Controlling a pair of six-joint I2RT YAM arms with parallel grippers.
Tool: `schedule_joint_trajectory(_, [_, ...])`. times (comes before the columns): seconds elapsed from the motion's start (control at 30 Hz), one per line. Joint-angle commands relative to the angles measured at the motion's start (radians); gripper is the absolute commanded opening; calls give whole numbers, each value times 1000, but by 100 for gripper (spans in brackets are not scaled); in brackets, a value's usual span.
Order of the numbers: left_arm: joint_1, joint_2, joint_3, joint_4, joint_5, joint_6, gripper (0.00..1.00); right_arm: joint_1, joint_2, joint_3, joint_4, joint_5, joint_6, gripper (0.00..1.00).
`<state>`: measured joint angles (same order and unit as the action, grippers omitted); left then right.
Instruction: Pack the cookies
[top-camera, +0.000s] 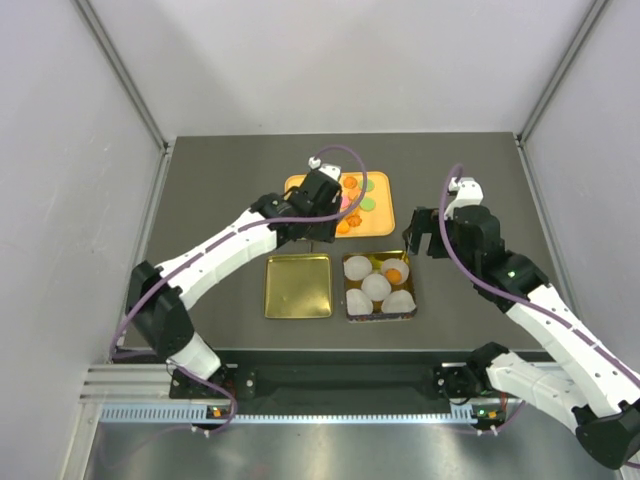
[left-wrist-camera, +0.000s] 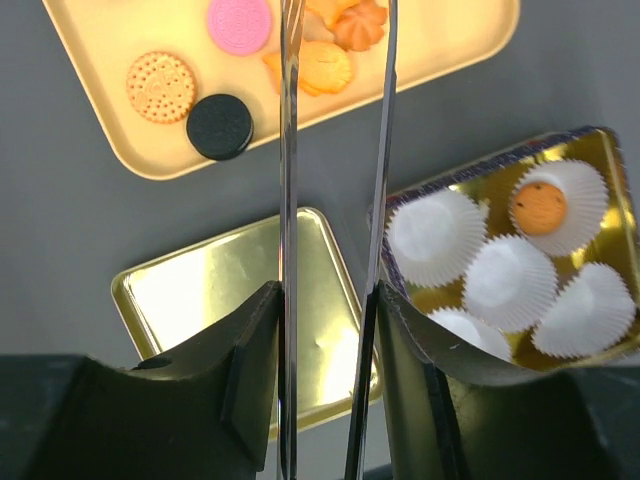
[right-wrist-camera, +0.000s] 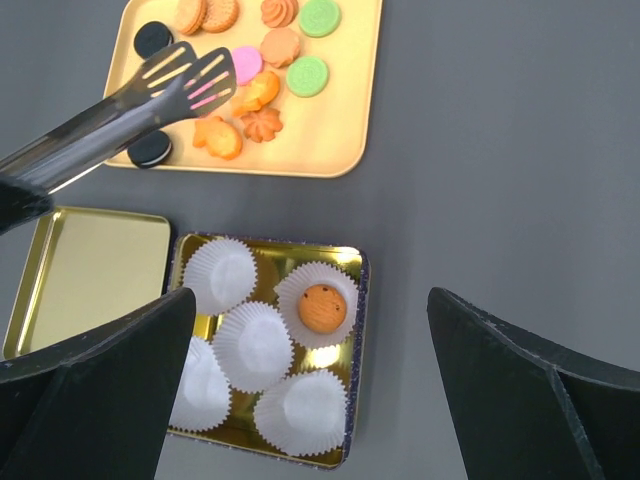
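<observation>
The cookies (top-camera: 362, 195) lie on a yellow tray (top-camera: 385, 222) at the table's middle back: orange, pink (right-wrist-camera: 245, 63), green (right-wrist-camera: 307, 75) and black (right-wrist-camera: 152, 150) ones. My left gripper (top-camera: 315, 200) is shut on metal tongs (right-wrist-camera: 150, 95). Their slotted tips hang apart over the tray near the pink cookie and hold nothing. In the left wrist view the tong blades (left-wrist-camera: 287, 150) run between my fingers (left-wrist-camera: 250, 360). One orange cookie (right-wrist-camera: 322, 307) sits in a paper cup in the gold tin (right-wrist-camera: 355, 330). My right gripper (right-wrist-camera: 310, 295) is open and empty above the tin.
The tin holds several white paper cups (right-wrist-camera: 255, 345), all but one empty. Its gold lid (top-camera: 298, 285) lies flat just left of the tin. Grey walls stand on the left, right and back of the dark table.
</observation>
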<state>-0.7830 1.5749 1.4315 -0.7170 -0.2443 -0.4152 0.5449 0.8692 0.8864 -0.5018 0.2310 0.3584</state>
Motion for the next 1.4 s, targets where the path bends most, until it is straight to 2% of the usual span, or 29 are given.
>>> schedule_joint_trajectory(0.0, [42, 51, 55, 68, 52, 49, 45, -10, -2, 14, 57, -12, -10, 100])
schedule_joint_trajectory(0.53, [68, 226, 171, 48, 45, 116, 45, -8, -22, -18, 57, -13, -6, 100])
schedule_joint_trajectory(1.0, [67, 263, 182, 39, 53, 128, 45, -8, -4, -15, 63, -15, -10, 100])
schedule_joint_trajectory(1.27, [68, 251, 188, 37, 30, 136, 32, -8, -1, -21, 69, -18, -7, 100])
schedule_joint_trajectory(1.37, [67, 243, 198, 39, 20, 139, 31, -8, 1, -23, 69, -15, -6, 100])
